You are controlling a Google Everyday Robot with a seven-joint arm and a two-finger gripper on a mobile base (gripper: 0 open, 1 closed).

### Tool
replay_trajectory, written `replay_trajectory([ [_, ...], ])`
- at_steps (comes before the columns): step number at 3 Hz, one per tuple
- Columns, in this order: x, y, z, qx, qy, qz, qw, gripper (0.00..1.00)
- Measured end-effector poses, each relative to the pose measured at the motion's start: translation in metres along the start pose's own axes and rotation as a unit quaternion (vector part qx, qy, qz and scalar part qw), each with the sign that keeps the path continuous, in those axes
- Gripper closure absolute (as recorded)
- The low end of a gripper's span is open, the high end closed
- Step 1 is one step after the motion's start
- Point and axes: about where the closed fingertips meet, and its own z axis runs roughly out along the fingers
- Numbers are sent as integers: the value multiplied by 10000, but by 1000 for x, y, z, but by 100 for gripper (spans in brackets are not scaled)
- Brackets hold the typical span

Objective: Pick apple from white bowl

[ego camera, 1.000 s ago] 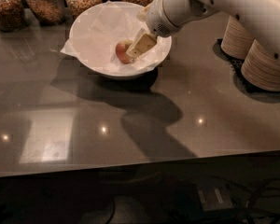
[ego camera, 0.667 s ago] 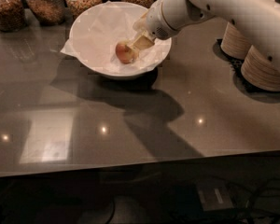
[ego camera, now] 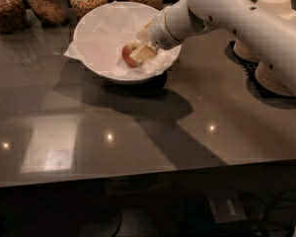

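Observation:
The apple (ego camera: 128,55), small and yellowish with a red blush, lies inside the white bowl (ego camera: 91,21). The bowl is lined with crinkled white paper and stands at the back of the dark table. My gripper (ego camera: 142,54) reaches into the bowl from the right, on the end of the white arm (ego camera: 237,19). It sits against the apple's right side and hides part of it. The apple rests low in the bowl on the paper.
Several glass jars of grains (ego camera: 49,4) stand in a row behind the bowl. Stacks of tan paper bowls (ego camera: 276,68) stand at the right, partly behind my arm. The table's front edge (ego camera: 138,177) runs across the lower part of the view.
My gripper has come down and to the left inside the bowl, staying against the apple's right side. The apple and bowl have stayed where they were.

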Motion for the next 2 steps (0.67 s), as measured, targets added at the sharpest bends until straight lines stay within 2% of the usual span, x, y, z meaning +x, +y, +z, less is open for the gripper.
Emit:
replay_trajectory([
  [1,3,5,12,-122,-33,73,9999,33],
  [2,7,2,29,-195,-27,82,9998,27],
])
